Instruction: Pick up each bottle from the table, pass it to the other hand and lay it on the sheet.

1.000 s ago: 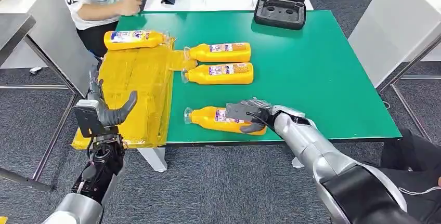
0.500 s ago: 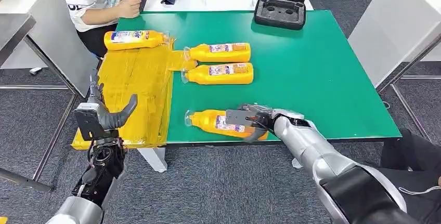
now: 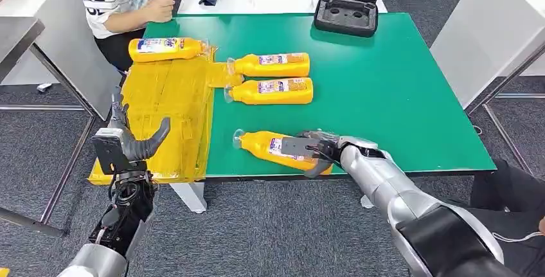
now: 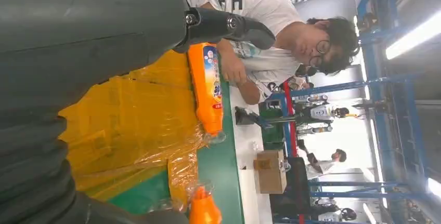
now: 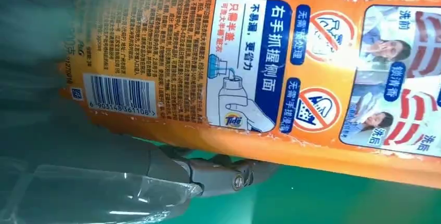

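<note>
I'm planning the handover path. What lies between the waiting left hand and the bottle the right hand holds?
In the head view, the yellow sheet, then bare green table, separate the left hand from the bottle in the right hand.

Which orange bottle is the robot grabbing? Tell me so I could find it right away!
Look at the big green table. Go to its near edge, the side closest to the robot, where the silver right hand holds an orange bottle. It lies alone and slanted, while two bottles lie together farther back and another bottle lies on the yellow sheet.
</note>
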You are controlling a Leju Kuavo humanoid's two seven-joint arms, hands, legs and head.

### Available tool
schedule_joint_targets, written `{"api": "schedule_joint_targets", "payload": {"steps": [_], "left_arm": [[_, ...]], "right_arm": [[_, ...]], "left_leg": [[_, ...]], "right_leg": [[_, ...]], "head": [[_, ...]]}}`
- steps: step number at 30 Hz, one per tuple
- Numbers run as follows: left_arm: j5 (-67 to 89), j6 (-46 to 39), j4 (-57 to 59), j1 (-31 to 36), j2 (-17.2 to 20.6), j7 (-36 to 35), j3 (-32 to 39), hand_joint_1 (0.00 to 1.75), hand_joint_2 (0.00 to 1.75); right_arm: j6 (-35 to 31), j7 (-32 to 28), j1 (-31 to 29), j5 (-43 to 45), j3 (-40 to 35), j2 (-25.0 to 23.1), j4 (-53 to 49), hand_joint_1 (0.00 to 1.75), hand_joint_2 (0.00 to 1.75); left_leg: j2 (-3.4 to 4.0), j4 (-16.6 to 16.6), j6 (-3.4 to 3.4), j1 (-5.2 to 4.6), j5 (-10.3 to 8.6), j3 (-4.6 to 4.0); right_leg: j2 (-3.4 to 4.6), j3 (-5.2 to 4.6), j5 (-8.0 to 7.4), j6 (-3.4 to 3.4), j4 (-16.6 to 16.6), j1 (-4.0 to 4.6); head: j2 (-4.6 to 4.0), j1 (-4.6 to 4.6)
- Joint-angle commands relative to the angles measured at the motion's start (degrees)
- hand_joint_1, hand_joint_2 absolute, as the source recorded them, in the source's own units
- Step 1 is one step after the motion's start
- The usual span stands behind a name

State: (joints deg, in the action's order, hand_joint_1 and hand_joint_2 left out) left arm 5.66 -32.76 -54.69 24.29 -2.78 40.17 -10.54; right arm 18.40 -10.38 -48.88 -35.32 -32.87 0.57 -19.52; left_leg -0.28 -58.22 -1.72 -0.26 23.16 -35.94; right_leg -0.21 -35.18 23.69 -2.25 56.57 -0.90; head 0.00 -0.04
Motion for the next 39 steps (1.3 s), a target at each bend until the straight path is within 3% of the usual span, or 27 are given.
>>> {"api": "schedule_joint_targets", "payload": {"steps": [1, 6, 7, 8, 9, 10, 39], "left_arm": [[-0.01, 0.21, 2.94, 1.2, -0.21, -0.17, 1.21, 0.0, 1.75], [-0.11, 0.27, 3.16, 0.74, -0.16, -0.17, 1.15, 0.0, 1.75], [-0.12, 0.25, 3.19, 0.76, -0.15, -0.17, 1.16, 0.0, 1.75], [-0.12, 0.25, 3.19, 0.76, -0.15, -0.17, 1.16, 0.0, 1.75], [-0.12, 0.25, 3.19, 0.76, -0.15, -0.17, 1.16, 0.0, 1.75], [-0.14, 0.33, 3.4, 0.56, -0.15, -0.17, 1.14, 0.0, 1.75], [-0.45, 0.44, 4.09, 0.77, 0.0, -0.17, 1.08, 0.0, 1.75]], "right_arm": [[-0.02, 0.09, -0.65, 0.35, -1.82, 0.09, 3.1, 0.0, 1.75], [-0.02, 0.26, -0.54, 0.24, -2.0, 0.07, 3.14, 0.0, 1.75], [-0.04, 0.19, -0.5, 0.29, -1.97, 0.09, 3.13, 0.14, 1.75], [-0.04, 0.19, -0.5, 0.29, -1.97, 0.09, 3.13, 1.17, 1.75], [-0.04, 0.19, -0.5, 0.29, -1.97, 0.09, 3.13, 1.52, 1.75], [-0.33, 0.31, -0.41, 0.05, -2.19, 0.05, 3.07, 1.73, 1.75], [-1.04, 1.08, -0.65, -1.23, -3.52, 0.93, 2.92, 1.75, 1.75]], "left_leg": [[-0.02, 0.04, 0.08, 0.05, 0.07, 0.19], [0.0, 0.04, 0.11, 0.08, 0.11, 0.28], [-0.01, 0.04, 0.07, 0.04, 0.06, 0.18], [-0.01, 0.05, 0.11, 0.06, 0.1, 0.28], [-0.01, 0.04, 0.07, 0.04, 0.05, 0.16], [-0.01, 0.04, 0.11, 0.06, 0.09, 0.27], [-0.02, 0.03, 0.09, 0.06, 0.09, 0.23]], "right_leg": [[-0.03, 0.22, 0.07, 0.07, -0.07, 0.05], [0.0, 0.3, 0.09, 0.1, -0.08, 0.08], [-0.02, 0.2, 0.06, 0.06, -0.05, 0.04], [-0.02, 0.31, 0.09, 0.1, -0.08, 0.07], [-0.02, 0.18, 0.05, 0.07, -0.06, 0.04], [-0.02, 0.29, 0.09, 0.1, -0.06, 0.07], [-0.04, 0.26, 0.09, 0.09, -0.06, 0.06]], "head": [[0.0, 0.0], [0.0, 0.0], [0.0, 0.0], [0.0, 0.0], [0.0, 0.0], [0.0, 0.0], [0.0, 0.0]]}}
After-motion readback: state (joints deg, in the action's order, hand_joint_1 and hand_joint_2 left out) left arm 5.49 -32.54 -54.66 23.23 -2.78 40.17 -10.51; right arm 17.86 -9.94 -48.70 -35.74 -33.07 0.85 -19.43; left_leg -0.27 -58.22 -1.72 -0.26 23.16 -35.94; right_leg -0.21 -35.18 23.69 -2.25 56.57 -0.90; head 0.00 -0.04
